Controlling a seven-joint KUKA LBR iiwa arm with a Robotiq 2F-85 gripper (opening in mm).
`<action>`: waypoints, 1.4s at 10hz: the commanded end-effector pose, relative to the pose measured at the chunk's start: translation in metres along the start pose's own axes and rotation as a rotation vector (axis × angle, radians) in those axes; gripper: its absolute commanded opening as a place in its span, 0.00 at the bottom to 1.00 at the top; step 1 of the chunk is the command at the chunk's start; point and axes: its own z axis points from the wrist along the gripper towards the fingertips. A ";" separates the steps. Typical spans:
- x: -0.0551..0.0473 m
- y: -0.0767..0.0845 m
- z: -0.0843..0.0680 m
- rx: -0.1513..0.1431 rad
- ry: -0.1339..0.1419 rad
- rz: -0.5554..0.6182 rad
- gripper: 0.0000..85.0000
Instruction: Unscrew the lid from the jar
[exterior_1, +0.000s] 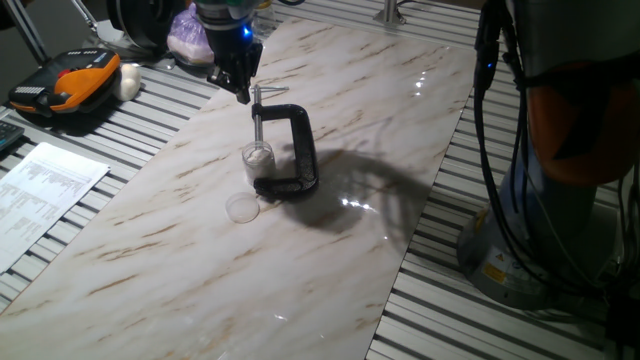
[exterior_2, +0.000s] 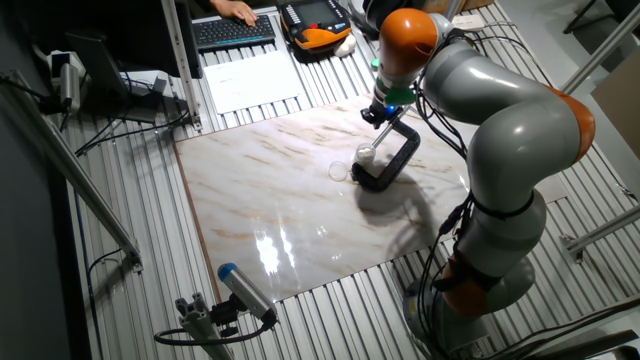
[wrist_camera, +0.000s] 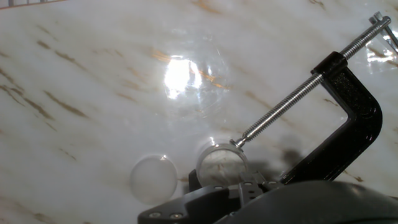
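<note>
Lid (exterior_1: 242, 208) is off the jar: lies flat on the marble desk (exterior_1: 330, 270), just beside the jar and C-clamp foot, on the near-left side in one fixed view. In hand view the lid (wrist_camera: 153, 179) reads as a pale translucent disc, apart from the jar mouth.

Jar (exterior_1: 257, 158) stands upright, open, pinned inside the black C-clamp (exterior_1: 295, 150); clamp screw presses vs. the jar's side/rim. Judgement: the clamp is there to stop the jar turning while the lid was twisted; unscrewing looks done.

Claw (exterior_1: 238, 82) hangs above and behind the clamp's screw handle, well apart from lid and jar. Nothing seen betw. its fingers; whether spread or pressed together cannot be told from any view.

Surface: glossy marble-pattern slab, strong lamp glare, laid on a slatted aluminium bench (exterior_1: 470, 320).

Room: printed paper sheet (exterior_1: 45, 190) and orange-black pendant (exterior_1: 70, 85) to the left; keyboard (exterior_2: 232, 32) at far side; camera on mount (exterior_2: 240, 295) at near edge in the other fixed view.
</note>
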 end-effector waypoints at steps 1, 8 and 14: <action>0.000 0.001 0.000 0.002 -0.002 0.001 0.00; 0.002 0.004 0.000 -0.001 -0.011 0.003 0.00; 0.013 0.016 0.000 -0.037 -0.014 0.027 0.00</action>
